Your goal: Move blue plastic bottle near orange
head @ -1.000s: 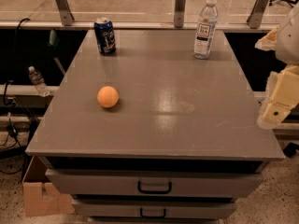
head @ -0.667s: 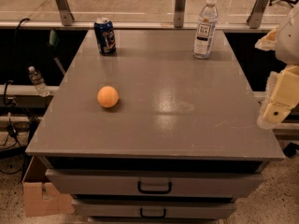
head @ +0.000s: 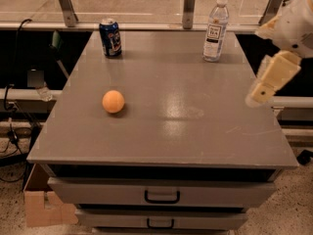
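The blue plastic bottle [head: 215,29], clear with a white cap and a dark label, stands upright at the back right of the grey table top [head: 195,126]. The orange [head: 113,102] lies left of the middle, far from the bottle. My gripper [head: 260,94] hangs at the table's right edge, in front of and to the right of the bottle, touching nothing and holding nothing that I can see.
A short blue soda can [head: 110,37] stands at the back left corner. The table has drawers with black handles [head: 162,197] at the front. A tiny clear bottle [head: 43,93] and cables are to the left of the table, and a cardboard box [head: 41,204] stands at the lower left.
My gripper has moved a little left, in over the table's right edge. The bottle, orange and can have not moved.
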